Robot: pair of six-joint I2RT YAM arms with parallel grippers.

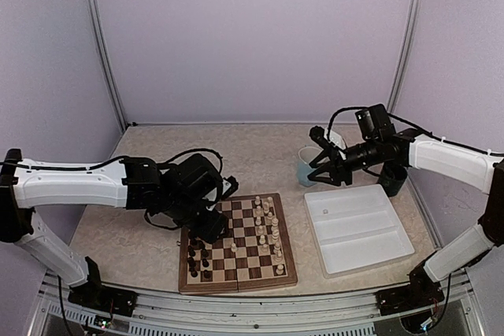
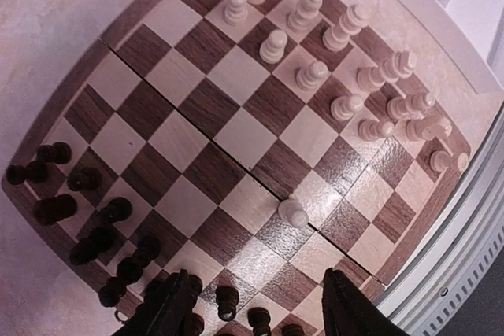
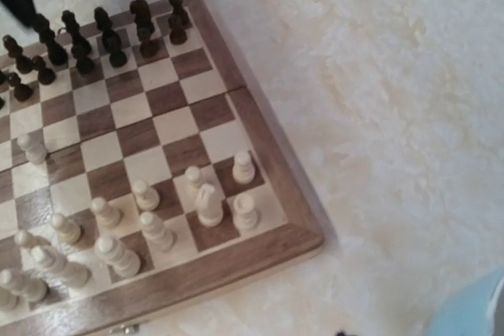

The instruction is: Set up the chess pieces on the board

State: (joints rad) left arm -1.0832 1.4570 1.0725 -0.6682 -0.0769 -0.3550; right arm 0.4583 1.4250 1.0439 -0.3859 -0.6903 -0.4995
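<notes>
From above, we see the wooden checked board (image 1: 236,282) on a mottled beige tabletop (image 1: 118,234). Cream pieces (image 1: 269,222) line its 3 o'clock side and dark pieces (image 1: 198,261) sit at 8 o'clock. The right tool (image 1: 321,157) hangs spread and empty beside a blue cup (image 1: 307,171), at 12 o'clock of a smooth white tray (image 1: 354,230).

At the left wrist, the left tool (image 2: 253,275) is parted wide, gripping nothing, over dark pieces. One cream pawn (image 2: 293,212) stands alone.

At the right wrist, turned cream pieces crowd the board's 6 o'clock edge.
</notes>
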